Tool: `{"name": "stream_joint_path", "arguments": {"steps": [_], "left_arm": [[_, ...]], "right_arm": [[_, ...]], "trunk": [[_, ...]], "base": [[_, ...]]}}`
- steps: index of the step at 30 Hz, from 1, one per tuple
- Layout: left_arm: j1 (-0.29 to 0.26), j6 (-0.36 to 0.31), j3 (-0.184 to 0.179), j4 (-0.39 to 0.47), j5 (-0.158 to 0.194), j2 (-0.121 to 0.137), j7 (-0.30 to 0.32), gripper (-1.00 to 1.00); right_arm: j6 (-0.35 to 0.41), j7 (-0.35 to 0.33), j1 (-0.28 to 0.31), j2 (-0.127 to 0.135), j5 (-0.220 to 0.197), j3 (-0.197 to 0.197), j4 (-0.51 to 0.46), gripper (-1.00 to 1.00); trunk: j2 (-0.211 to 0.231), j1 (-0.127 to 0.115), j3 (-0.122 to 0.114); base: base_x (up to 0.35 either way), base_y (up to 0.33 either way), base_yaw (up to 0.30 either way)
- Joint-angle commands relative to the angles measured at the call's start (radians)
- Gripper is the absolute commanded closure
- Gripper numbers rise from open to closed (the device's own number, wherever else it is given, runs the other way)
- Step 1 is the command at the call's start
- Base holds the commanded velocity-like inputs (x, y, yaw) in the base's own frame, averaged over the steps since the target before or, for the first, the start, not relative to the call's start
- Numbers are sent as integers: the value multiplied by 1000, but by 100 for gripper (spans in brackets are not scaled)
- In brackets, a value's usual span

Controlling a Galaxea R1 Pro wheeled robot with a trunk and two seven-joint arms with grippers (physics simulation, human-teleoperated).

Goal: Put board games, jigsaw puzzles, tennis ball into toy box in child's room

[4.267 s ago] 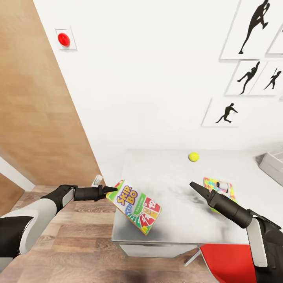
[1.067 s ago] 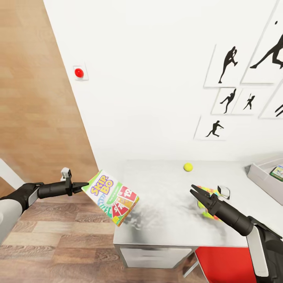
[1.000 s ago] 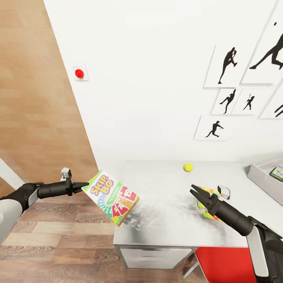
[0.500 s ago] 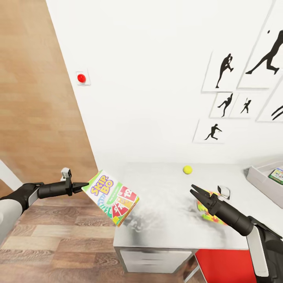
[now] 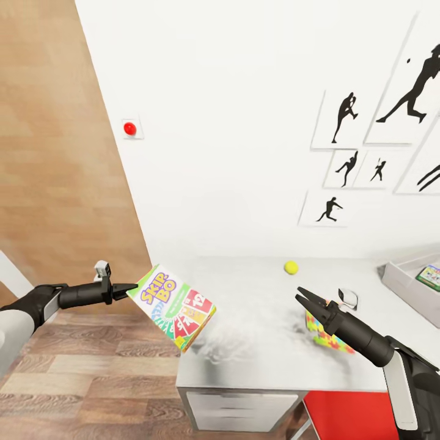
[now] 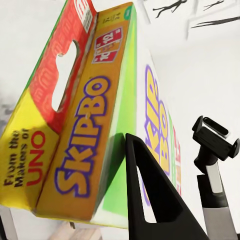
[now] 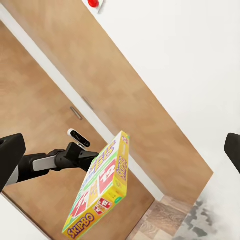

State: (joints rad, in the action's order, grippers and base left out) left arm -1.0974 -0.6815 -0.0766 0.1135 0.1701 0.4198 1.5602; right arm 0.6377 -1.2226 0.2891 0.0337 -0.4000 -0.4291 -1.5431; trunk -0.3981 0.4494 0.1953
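At about eight o'clock in the head view the left gripper (image 5: pixel 129 286) is still clamped on a corner of the Skip-Bo board game (image 5: pixel 178 307), held tilted off the table's (image 5: pixel 256 360) end. At four o'clock the right gripper (image 5: pixel 304 297) hovers, fingers spread and empty, over a jigsaw puzzle (image 5: pixel 327 333).

Farther off lie the tennis ball (image 5: pixel 291 267) and, at three o'clock, the toy box (image 5: pixel 400 282), so the carry is unfinished.

A pale grey surface (image 5: pixel 256 342) stands against a white wall. Three things rest on it — a small yellow-green tennis ball (image 5: pixel 291 267) near the wall, a multicoloured jigsaw puzzle (image 5: pixel 327 335) nearer the front edge, and a light grey toy box (image 5: pixel 400 285) at the right end.
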Motion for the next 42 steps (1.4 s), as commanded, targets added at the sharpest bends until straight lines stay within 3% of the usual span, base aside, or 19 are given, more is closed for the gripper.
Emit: {"name": "stream_joint_path", "arguments": {"steps": [1, 42], "left_arm": [[-1, -10, -8, 0, 6, 1, 4, 100], [-1, -10, -9, 0, 8, -1, 4, 100]], "right_arm": [[8, -1, 1, 0, -4, 0, 0, -100], [8, 6, 1, 0, -4, 0, 3, -100]], "trunk": [[-2, 1, 0], [-2, 1, -68]], "base": [[0, 0, 0], [0, 0, 0]]}}
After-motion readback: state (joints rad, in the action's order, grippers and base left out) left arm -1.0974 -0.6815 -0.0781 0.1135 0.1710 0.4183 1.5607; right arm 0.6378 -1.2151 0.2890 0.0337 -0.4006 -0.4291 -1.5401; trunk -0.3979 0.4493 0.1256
